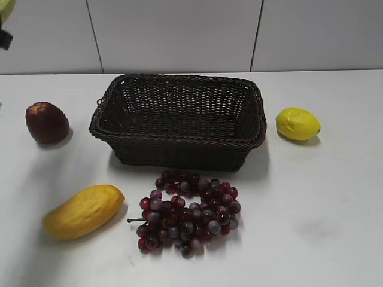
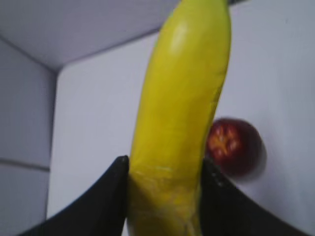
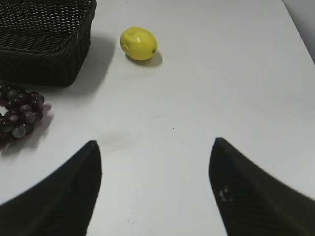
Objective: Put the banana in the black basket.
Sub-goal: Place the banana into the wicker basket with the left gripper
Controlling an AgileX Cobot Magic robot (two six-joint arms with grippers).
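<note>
My left gripper (image 2: 165,164) is shut on the banana (image 2: 184,113), a long yellow fruit that stands up between the black fingers and fills the left wrist view. In the exterior view only a yellow-green tip of the banana (image 1: 6,8) and a bit of the left gripper (image 1: 5,37) show at the top left corner, high above the table. The black basket (image 1: 179,140) stands at the table's middle back, with nothing in it; its corner shows in the right wrist view (image 3: 47,39). My right gripper (image 3: 155,145) is open and holds nothing, high over bare table.
A dark red apple (image 1: 46,122) sits left of the basket and shows below the banana (image 2: 232,145). A plump yellow mango-like fruit (image 1: 84,210) lies front left. Purple grapes (image 1: 188,212) lie before the basket. A lemon (image 1: 297,124) sits to its right.
</note>
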